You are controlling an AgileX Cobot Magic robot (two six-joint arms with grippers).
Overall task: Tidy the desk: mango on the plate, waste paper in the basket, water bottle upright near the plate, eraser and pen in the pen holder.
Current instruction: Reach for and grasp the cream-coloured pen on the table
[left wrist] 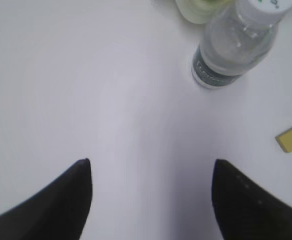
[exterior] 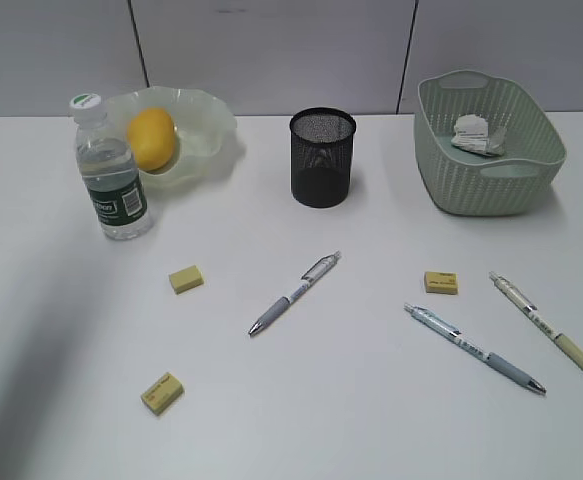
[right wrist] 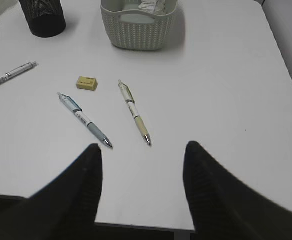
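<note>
A: Starting with the exterior view, what is found done around the holder (exterior: 322,157)?

B: Left of it, the mango (exterior: 152,138) is seen in the plate (exterior: 206,120), the bottle (exterior: 109,170) upright alongside; right of it, paper (exterior: 478,135) lies in the basket (exterior: 489,140). Three erasers (exterior: 186,278) and three pens (exterior: 294,293) are left nearer the camera.

A: Left wrist view?

B: The left gripper (left wrist: 151,172) is held wide apart, empty, short of the bottle.

A: Right wrist view?

B: The right gripper (right wrist: 142,155) is parted, nothing gripped, two pens just ahead.

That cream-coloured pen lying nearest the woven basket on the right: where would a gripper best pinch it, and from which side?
Probably from straight above, at mid-barrel. The slim cream-and-white pen lies flat on the white desk, so only its top and sides are reachable. Turn the fingers to close across its slanted length, not along it. The blue-grey pen beside it lies apart, leaving room. The right gripper, open and empty, is nearest.
</note>
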